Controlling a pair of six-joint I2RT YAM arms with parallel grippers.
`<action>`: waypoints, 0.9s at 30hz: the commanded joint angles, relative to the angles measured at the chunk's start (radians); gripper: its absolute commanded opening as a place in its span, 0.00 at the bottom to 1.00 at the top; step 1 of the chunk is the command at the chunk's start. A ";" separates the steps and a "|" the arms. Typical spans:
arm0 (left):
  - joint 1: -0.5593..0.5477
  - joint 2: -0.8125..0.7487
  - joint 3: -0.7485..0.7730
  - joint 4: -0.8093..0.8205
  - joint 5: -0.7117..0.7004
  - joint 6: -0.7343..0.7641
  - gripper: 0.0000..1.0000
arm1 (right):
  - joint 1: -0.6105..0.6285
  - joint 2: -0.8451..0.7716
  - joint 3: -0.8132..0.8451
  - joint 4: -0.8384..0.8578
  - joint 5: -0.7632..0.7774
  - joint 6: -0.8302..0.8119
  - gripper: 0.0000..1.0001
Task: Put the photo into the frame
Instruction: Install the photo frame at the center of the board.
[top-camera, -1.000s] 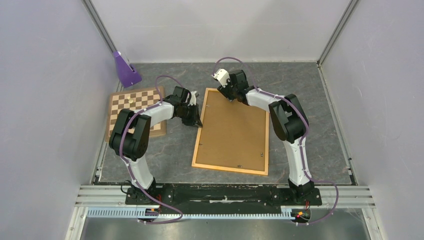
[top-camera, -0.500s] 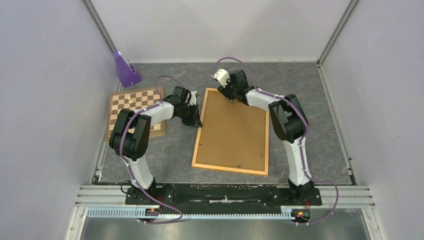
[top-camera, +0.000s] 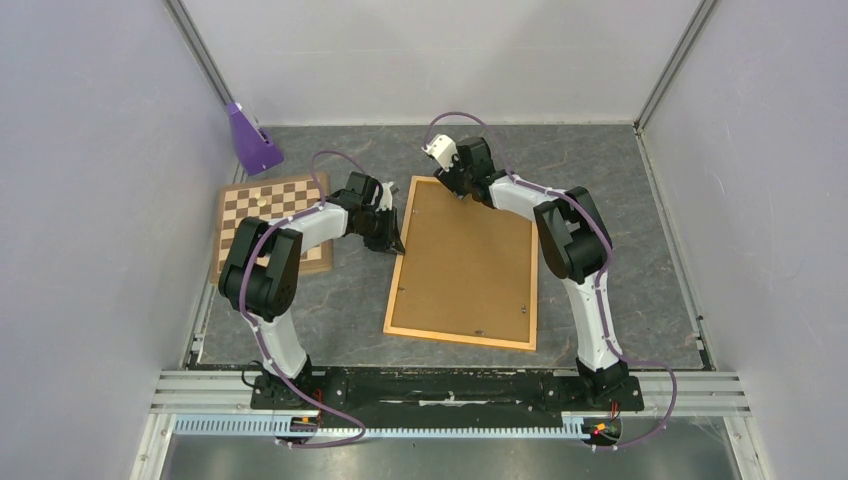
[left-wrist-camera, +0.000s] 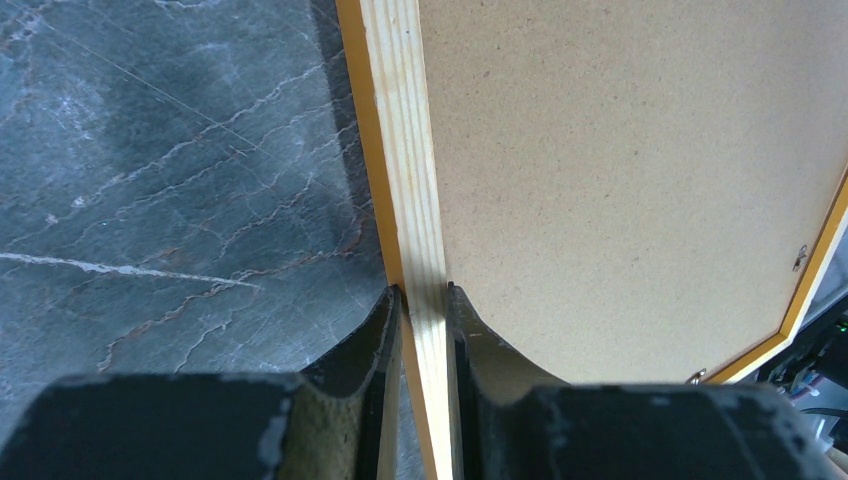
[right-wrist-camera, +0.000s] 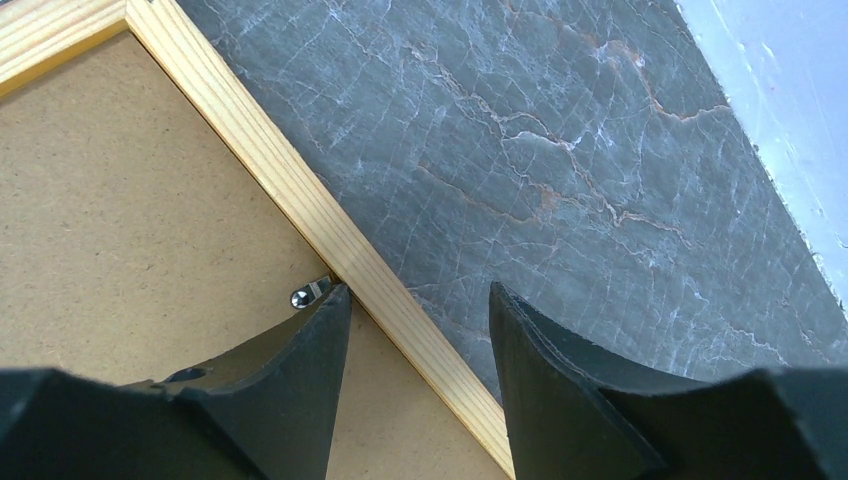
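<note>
**A:** What's in front of you?

**B:** A grey, marbled table. A big wooden frame lies face down in the middle of it, brown back upward. A chessboard sits apart on the left.

**A:** And the photo?

**B:** Not in sight. I can't tell whether it's under that back.

**A:** What are the arms doing?

**B:** The left gripper pinches the frame's left rail, one finger outside and one on the back. I'd guess that keeps the frame from sliding. The right gripper hangs spread across the far rail. One finger is just beside a small metal clip, the other over bare table, so the clip is likely its target.

**A:** Any room to move?

**B:** Bare table beyond the far rail and to the right. The left side is crowded by the arm.
</note>
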 joint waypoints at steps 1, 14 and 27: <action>-0.019 0.032 0.005 -0.031 0.029 0.058 0.02 | 0.005 0.024 0.028 0.023 -0.004 -0.004 0.56; -0.018 0.031 0.006 -0.032 0.028 0.058 0.02 | 0.009 0.012 0.011 0.016 -0.056 0.025 0.57; -0.019 0.029 0.006 -0.033 0.031 0.060 0.02 | 0.020 0.020 -0.003 0.017 -0.081 0.052 0.56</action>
